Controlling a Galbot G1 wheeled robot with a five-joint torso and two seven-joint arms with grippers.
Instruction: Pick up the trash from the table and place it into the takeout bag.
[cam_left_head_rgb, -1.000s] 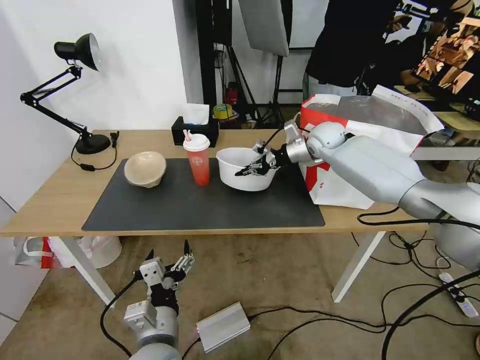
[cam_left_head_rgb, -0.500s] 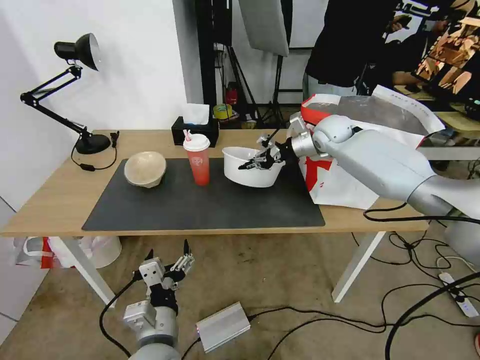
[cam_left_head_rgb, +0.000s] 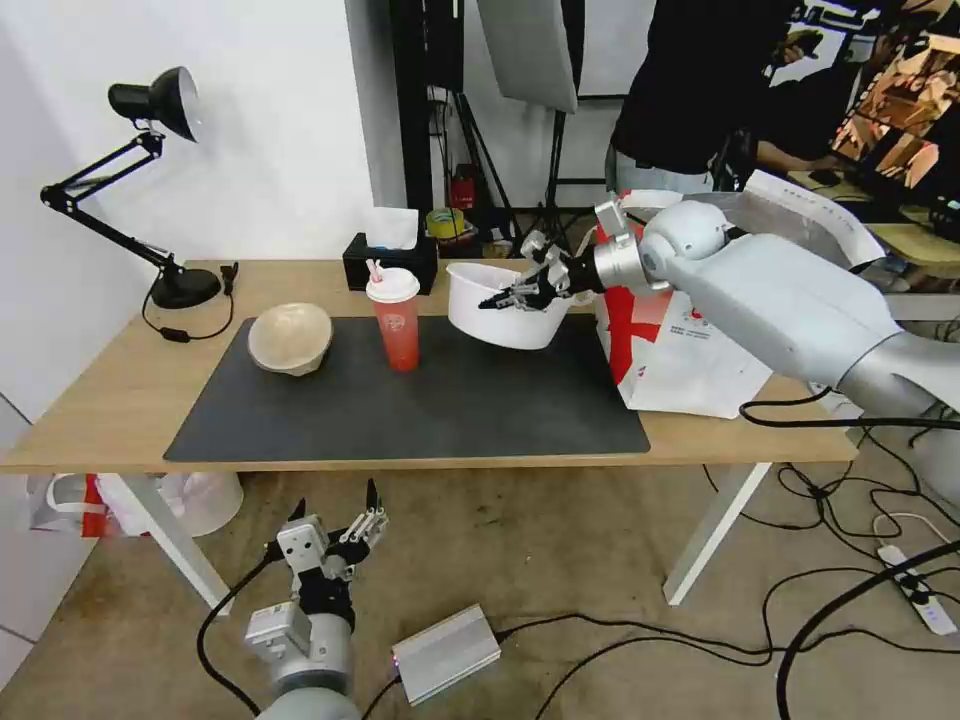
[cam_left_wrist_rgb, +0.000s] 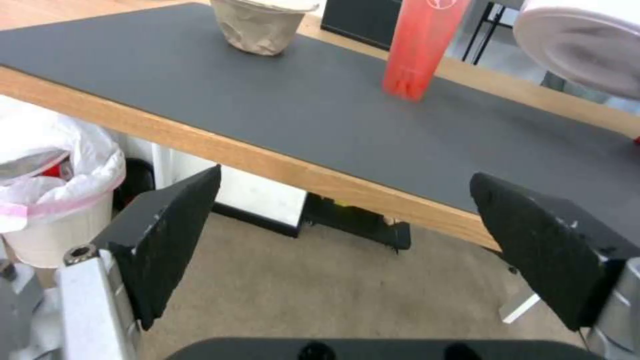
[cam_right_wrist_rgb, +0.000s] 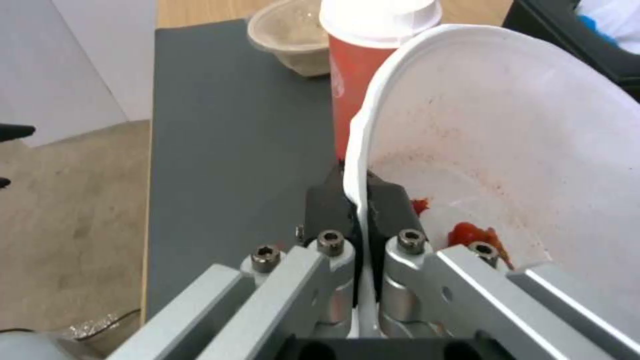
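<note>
Above the mat (cam_left_head_rgb: 400, 410), the right gripper (cam_left_head_rgb: 520, 291) jaws pinch the white bowl (cam_left_head_rgb: 500, 310) rim, bowl hanging clear.

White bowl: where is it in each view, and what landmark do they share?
Head: white bowl held above the mat, centre, by the right gripper.
Left wrist: its underside at the top right corner.
Right wrist: fills the right half, rim pinched.
Shared landmark: red cup.

White bowl (cam_left_head_rgb: 505, 312), sauce-stained, tilted, held above worktop mat (cam_left_head_rgb: 420, 400); beige bowl (cam_left_head_rgb: 290, 338) and red cup (cam_left_head_rgb: 396, 318) standing; bag (cam_left_head_rgb: 700, 330) at right.
</note>
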